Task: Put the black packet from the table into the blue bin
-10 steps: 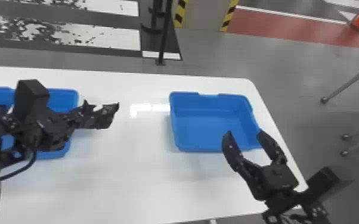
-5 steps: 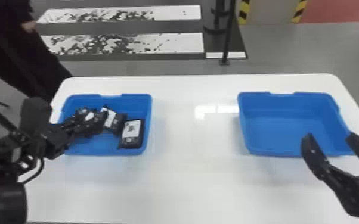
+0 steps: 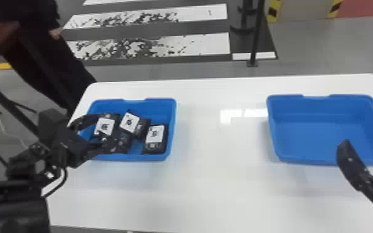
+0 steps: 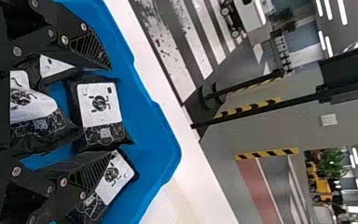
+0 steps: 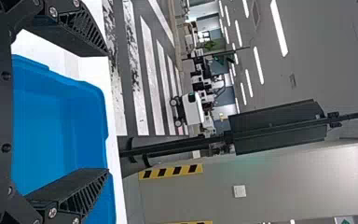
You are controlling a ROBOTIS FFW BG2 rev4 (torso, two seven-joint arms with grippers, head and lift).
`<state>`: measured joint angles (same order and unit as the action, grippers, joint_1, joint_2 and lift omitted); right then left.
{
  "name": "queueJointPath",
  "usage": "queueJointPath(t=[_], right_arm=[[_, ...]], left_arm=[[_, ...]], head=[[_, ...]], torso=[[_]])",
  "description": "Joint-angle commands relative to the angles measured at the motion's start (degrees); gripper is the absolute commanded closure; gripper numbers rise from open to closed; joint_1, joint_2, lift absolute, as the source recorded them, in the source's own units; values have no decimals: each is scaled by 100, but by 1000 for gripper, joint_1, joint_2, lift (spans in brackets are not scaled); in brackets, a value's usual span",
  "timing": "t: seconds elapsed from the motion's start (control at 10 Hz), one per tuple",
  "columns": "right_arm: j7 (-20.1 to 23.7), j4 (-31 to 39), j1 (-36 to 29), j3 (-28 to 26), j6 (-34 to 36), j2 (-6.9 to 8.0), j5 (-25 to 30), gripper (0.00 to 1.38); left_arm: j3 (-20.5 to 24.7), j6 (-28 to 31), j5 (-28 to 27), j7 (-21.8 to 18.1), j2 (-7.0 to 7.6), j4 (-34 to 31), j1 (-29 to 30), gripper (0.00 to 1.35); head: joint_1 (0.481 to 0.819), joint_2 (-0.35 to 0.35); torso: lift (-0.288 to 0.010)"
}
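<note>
Your left gripper (image 3: 101,131), spread wide and holding nothing, has black packets (image 3: 155,134) between and beyond its fingers in a blue bin (image 3: 158,106); your right gripper (image 3: 369,145), wide and empty, is at a second blue bin (image 3: 316,130).

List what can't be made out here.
- Head view: one jaw of the right gripper, mostly cut off by the edge.
- Head view: right-hand blue bin's near right corner, cut off there too.
- Left wrist view: one end of a black packet, behind the left gripper.

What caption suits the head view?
Left tool open at black packets in a blue bin; right tool open by another bin.
</note>
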<state>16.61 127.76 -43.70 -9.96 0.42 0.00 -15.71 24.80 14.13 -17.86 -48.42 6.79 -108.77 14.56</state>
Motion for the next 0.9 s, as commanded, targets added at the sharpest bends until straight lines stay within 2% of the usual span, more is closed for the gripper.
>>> queueJointPath(t=[0.0,0.1,0.2,0.3,0.4,0.7,0.8], right_arm=[[0,27,-17,-21,0,5,-17,133],[0,27,-31,-21,0,5,-17,133],[0,41,-31,-21,0,5,-17,133],[0,55,-45,-32,0,5,-17,133],[0,55,-59,-32,0,5,-28,133],[-9,112,-129,-67,0,5,-51,133],[-9,140,-158,-78,0,5,-62,133]], left_arm=[[582,-654,598,166,-309,-70,358,125],[914,-921,986,474,-591,-422,766,125],[948,-1244,1523,948,-693,-745,1230,125],[708,-1652,2163,1414,-693,-914,1652,125],[411,-1976,2712,1862,-693,-1068,2045,125],[-343,-2651,3420,3207,-693,-1800,3255,125],[-526,-2763,3569,3541,-693,-1926,3508,125]], head=[[695,142],[695,160],[695,194],[695,228],[695,230],[695,189],[695,181]], torso=[[-110],[-110],[-110],[-110],[-110],[-110],[-110]])
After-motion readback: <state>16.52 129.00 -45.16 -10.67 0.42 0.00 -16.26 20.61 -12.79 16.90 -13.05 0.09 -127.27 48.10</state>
